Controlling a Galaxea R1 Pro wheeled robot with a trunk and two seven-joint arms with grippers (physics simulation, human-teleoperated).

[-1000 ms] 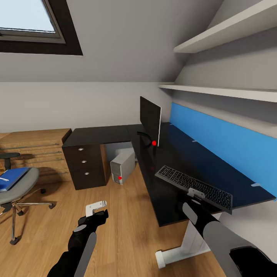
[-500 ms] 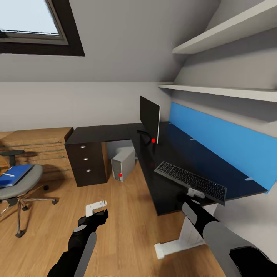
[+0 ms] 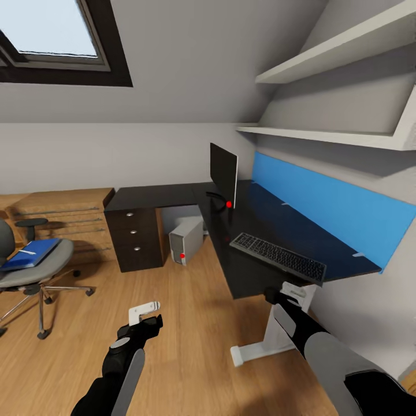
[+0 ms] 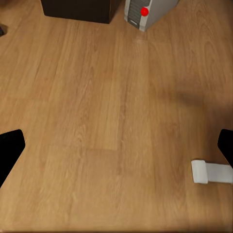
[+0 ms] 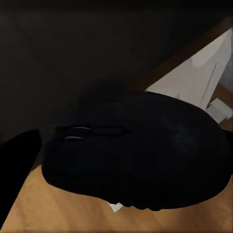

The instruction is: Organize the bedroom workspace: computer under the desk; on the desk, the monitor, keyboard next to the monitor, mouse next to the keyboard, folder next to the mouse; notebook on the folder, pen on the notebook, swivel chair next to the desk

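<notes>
The black monitor (image 3: 224, 175) stands on the black L-shaped desk (image 3: 156, 199), and the keyboard (image 3: 277, 256) lies in front of it near the desk's front corner. A grey computer (image 3: 185, 240) sits on the floor under the desk. Far left, the swivel chair (image 3: 34, 271) carries a blue folder (image 3: 32, 254) with a small white item on top. My right gripper (image 3: 283, 294) is shut on the black mouse (image 5: 136, 155), just off the desk's front edge. Over bare floor, my left gripper (image 3: 144, 316) is open and holds nothing.
A dark drawer unit (image 3: 137, 240) stands under the desk's left wing, with a wooden dresser (image 3: 63, 216) beyond it. The desk's white foot (image 3: 254, 346) lies on the floor near my right arm. A blue panel (image 3: 329, 211) backs the desk, and shelves (image 3: 323, 136) hang above.
The whole view has drawn back from the desk and turned a little, so the camera moved. Both arms keep their pose. The keyboard now lies clear of my right gripper.
</notes>
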